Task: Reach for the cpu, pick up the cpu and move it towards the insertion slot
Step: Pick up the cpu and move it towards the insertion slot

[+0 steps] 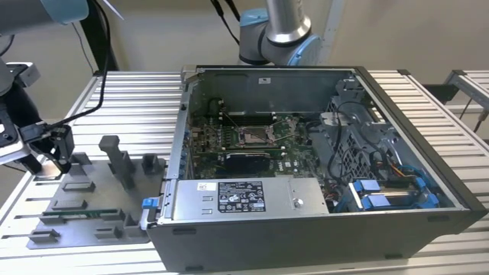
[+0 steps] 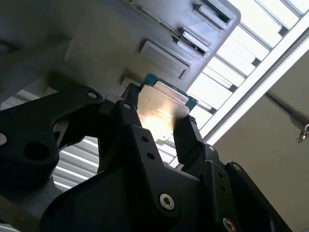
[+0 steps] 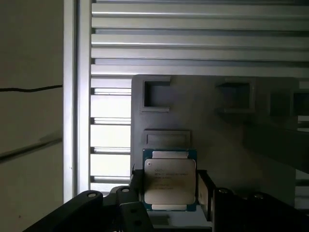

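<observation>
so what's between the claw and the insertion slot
In the exterior view, the grey fixture's upright posts, then the computer case's side wall, stand between the claw, holding the cpu, and the insertion slot.

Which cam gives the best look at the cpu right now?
First wrist view: the cpu faces the camera, whole, held in the gripper. Second wrist view shows it tilted with glare. Exterior view: too small to tell.
</observation>
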`<move>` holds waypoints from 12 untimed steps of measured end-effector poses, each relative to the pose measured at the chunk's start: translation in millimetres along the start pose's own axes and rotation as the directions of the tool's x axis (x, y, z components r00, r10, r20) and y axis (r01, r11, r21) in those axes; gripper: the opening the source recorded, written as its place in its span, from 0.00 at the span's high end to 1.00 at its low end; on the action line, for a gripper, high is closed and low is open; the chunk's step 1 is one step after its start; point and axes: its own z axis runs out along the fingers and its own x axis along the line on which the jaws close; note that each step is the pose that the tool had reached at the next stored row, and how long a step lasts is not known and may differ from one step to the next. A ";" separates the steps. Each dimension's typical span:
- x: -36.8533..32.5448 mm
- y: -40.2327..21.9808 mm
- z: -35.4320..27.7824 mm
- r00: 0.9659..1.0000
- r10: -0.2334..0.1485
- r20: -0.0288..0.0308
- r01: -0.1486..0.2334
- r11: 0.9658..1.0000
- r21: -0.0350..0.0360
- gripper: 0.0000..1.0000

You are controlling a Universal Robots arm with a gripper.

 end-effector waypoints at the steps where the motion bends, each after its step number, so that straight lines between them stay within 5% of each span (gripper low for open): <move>1: 0.0 0.1 -1.4 1.000 0.000 0.000 0.000 1.000 0.000 1.00; 12: 0.0 0.5 -15.7 1.000 0.000 0.000 0.000 1.000 0.000 1.00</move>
